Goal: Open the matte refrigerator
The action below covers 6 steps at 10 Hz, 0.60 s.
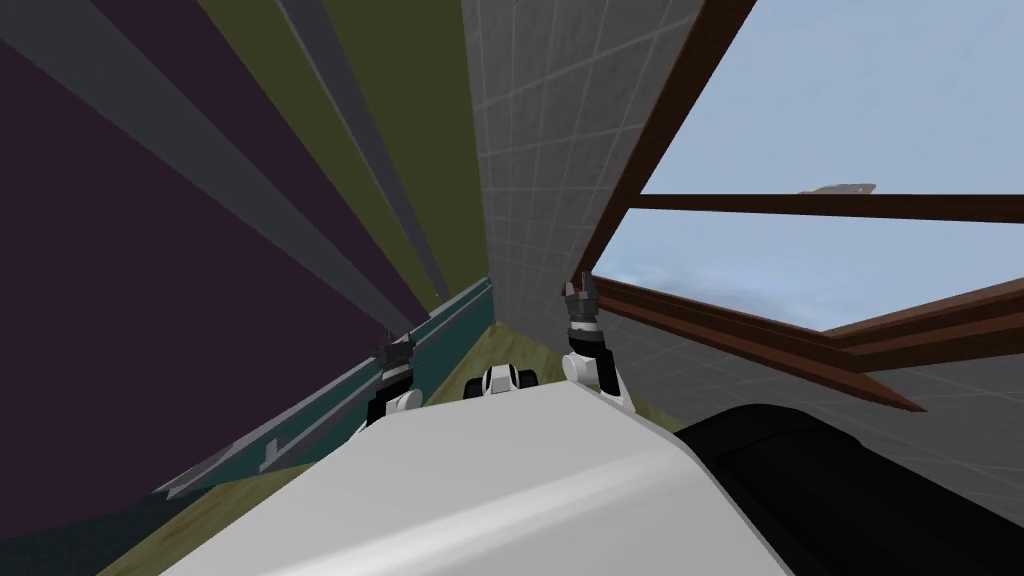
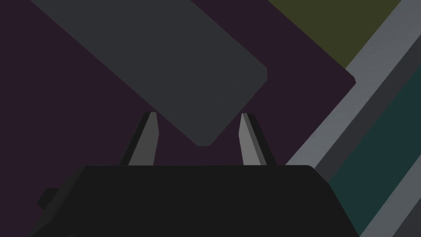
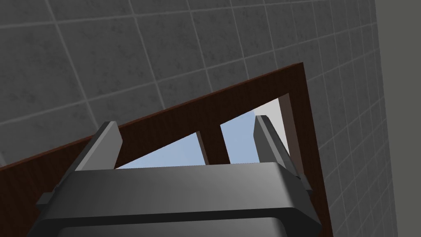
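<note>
Fingers apart on left gripper (image 2: 199, 117) and right gripper (image 3: 185, 123), the dark purple refrigerator (image 2: 61, 103) probably swings heavy, best pulled by its rigid grey handle (image 2: 164, 61).

There are two long flat grey bars, one (image 1: 200, 155) on the single dark purple matte panel (image 1: 100, 350) and one (image 1: 350, 100) on the single olive-green panel (image 1: 410, 100). There is one brown wooden-framed window (image 1: 800, 207). Two grippers show, the left gripper (image 2: 199, 117) and the right gripper (image 3: 185, 123), each with two fingers spread apart.
</note>
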Tool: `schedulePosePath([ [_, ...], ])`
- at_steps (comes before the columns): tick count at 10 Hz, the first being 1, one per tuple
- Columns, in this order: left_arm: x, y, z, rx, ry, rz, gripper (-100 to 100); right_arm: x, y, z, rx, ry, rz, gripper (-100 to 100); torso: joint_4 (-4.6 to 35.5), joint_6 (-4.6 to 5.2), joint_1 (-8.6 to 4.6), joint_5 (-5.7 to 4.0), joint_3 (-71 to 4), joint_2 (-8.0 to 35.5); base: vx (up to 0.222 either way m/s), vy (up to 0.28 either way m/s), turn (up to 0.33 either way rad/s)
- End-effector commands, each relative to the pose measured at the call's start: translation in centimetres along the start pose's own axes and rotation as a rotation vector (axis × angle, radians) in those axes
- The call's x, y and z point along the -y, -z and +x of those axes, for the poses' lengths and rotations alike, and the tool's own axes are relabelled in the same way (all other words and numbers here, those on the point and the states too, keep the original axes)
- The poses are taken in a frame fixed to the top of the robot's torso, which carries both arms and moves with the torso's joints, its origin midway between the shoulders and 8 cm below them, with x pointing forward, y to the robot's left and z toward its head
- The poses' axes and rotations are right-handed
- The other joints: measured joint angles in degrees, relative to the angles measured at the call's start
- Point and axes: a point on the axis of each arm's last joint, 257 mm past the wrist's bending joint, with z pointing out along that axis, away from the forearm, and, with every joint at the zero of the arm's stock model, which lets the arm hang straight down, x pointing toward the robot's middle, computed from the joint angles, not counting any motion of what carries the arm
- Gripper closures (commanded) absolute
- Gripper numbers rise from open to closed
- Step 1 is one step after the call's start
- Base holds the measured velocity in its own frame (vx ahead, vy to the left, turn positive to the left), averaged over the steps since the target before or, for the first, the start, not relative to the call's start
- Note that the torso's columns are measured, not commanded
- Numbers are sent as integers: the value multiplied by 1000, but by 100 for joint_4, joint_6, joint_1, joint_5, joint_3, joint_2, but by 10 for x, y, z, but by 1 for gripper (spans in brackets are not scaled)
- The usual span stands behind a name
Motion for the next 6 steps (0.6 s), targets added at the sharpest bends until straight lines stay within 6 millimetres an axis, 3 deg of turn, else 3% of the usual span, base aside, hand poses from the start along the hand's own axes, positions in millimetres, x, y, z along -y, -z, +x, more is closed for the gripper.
schedulePosePath([
  [1,-11,4,19,-56,35,-46,100,0,0,0,0,0,0,0,3,-10,-5,-9,-5,-6,-226,25,-121],
  [5,-23,10,44,-133,82,-114,100,0,0,0,0,0,0,0,7,10,3,-20,-33,-46,-219,27,-96],
  [6,-21,13,36,-110,70,-111,100,0,0,0,0,0,0,0,7,18,0,-18,-32,-45,-97,29,-31],
])
